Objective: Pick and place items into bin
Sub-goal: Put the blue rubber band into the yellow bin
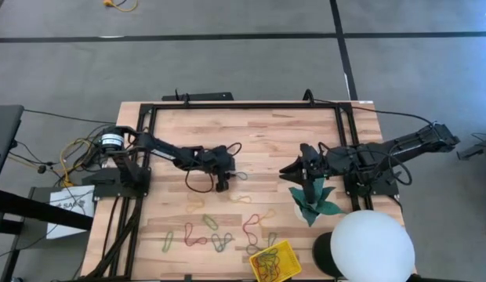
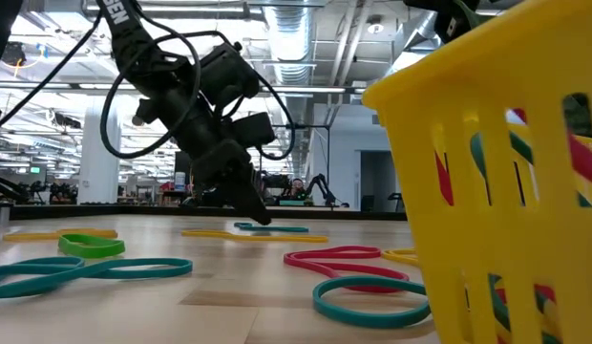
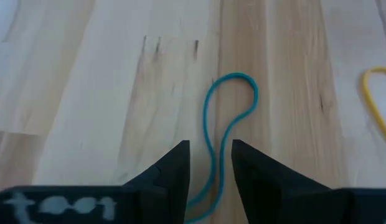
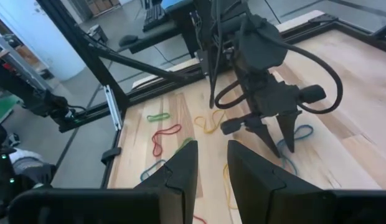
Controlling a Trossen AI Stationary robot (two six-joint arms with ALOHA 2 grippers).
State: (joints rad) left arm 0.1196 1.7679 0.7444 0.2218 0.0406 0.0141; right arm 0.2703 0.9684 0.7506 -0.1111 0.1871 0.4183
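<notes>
Loose bands in red, green, yellow and blue lie on the wooden table (image 1: 172, 137), mostly near its front (image 1: 219, 231). The yellow bin (image 1: 284, 252) stands at the near edge with several bands inside; its wall (image 2: 468, 143) fills the right of the low view. My left gripper (image 1: 222, 186) points down at the table, open, its fingertips (image 3: 210, 144) on either side of a blue band (image 3: 208, 124) that lies flat. The right wrist view shows that gripper (image 4: 283, 151) over the blue band (image 4: 300, 132). My right gripper (image 1: 294, 168) hovers open at table centre-right, holding nothing.
A teal leafy plant (image 1: 313, 200) sits just in front of my right gripper, and a big white sphere (image 1: 372, 247) stands at the near right corner beside the bin. A black frame (image 1: 243, 106) borders the table. Bare wood lies between the two arms.
</notes>
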